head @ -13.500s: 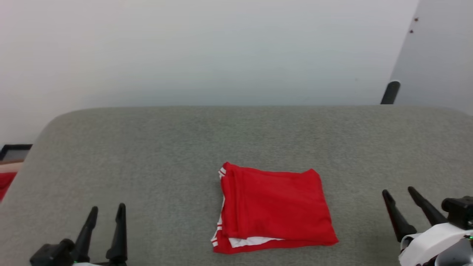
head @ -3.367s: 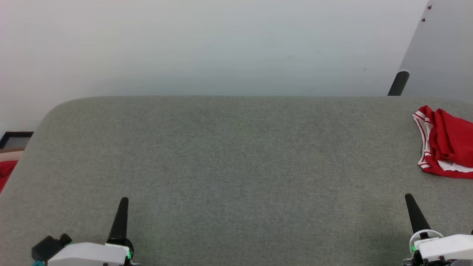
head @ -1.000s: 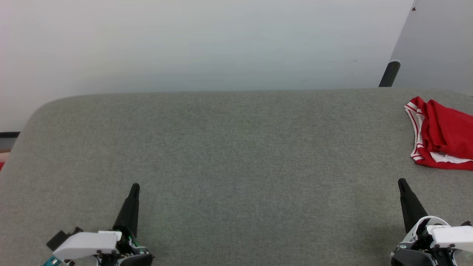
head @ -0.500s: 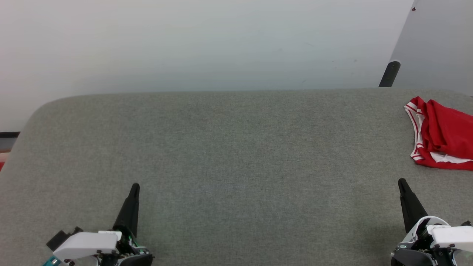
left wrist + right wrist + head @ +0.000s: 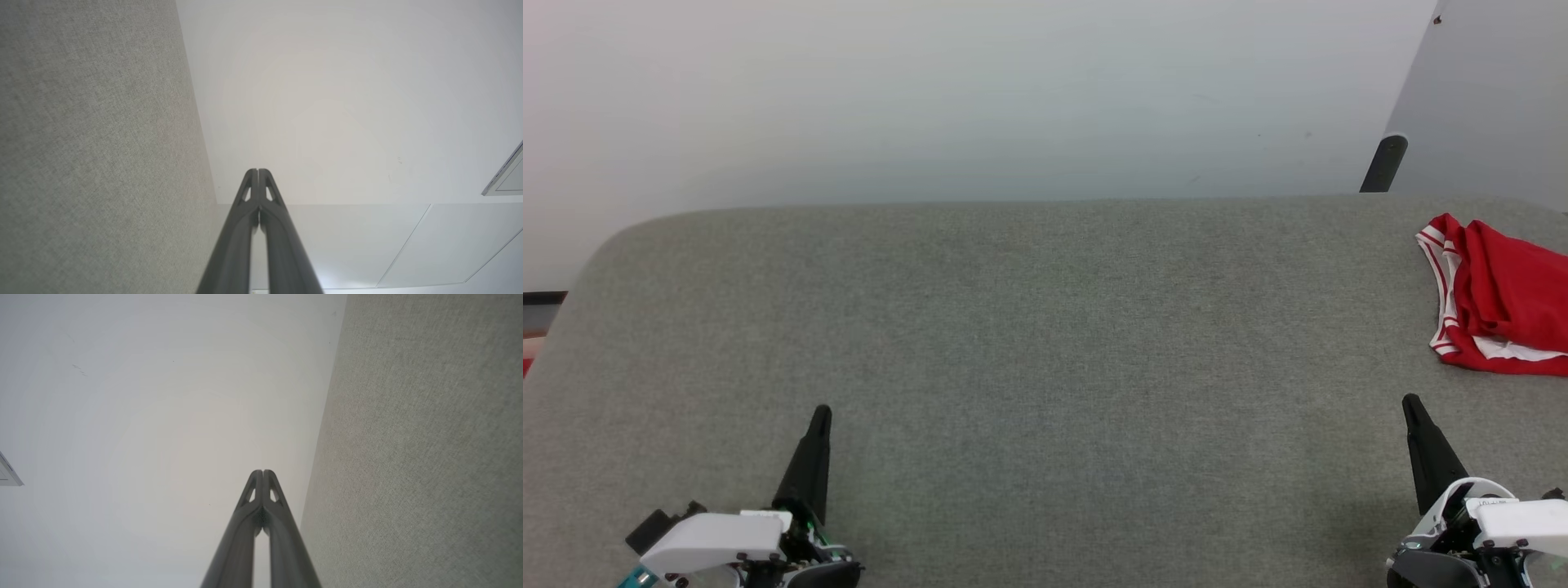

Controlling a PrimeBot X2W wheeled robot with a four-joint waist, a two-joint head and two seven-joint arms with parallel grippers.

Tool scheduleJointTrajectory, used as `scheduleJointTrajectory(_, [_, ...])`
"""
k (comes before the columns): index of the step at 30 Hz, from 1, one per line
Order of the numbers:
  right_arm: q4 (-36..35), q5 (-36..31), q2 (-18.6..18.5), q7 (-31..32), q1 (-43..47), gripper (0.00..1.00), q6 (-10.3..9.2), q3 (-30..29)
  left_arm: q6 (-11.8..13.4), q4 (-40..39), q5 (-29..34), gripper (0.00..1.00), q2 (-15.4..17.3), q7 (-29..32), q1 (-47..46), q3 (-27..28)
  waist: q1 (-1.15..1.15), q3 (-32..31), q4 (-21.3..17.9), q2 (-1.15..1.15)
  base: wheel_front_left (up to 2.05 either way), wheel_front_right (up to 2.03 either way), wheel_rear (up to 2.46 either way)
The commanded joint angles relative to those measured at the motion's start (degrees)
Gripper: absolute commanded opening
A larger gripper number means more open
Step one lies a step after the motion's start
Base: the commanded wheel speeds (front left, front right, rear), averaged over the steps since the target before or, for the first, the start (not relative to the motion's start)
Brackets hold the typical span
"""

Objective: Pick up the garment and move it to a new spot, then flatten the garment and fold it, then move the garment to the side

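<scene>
Surface (image 5: 1045,327): grey woven covering, with a rounded far corner at 10 o'clock.
Room: plain white wall (image 5: 931,98) at 12 o'clock; a dark post (image 5: 1384,163) at 2 o'clock, beside a pale grey panel (image 5: 1494,98).
Garment (image 5: 1507,302): red, folded, with red-and-white striped trim; it lies on the surface at 3 o'clock, cut off by the picture's edge and well apart from both pincers.
Left pincer (image 5: 822,411): at 7 o'clock, fingers pressed tip to tip, gripping nothing, pointing toward the wall.
Right pincer (image 5: 1409,402): at 5 o'clock, tips closed together, gripping nothing.
</scene>
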Motion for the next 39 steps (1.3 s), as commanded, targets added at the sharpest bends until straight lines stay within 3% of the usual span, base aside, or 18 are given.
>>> scheduleJointTrajectory(1, [-0.12, 0.23, 0.18, 0.08, -0.12, 0.00, 0.02, -0.02, -0.20, 0.04, -0.18, 0.00, 0.00, 0.17, -0.56, 0.16, 0.00, 0.00, 0.00, 0.00, 0.00, 0.00, 0.00])
scheduleJointTrajectory(39, [-0.12, 0.23, 0.18, 0.07, -0.12, 0.00, 0.02, -0.01, -0.21, 0.03, -0.19, 0.00, 0.00, 0.16, -0.56, 0.15, 0.00, 0.00, 0.00, 0.00, 0.00, 0.00, 0.00])
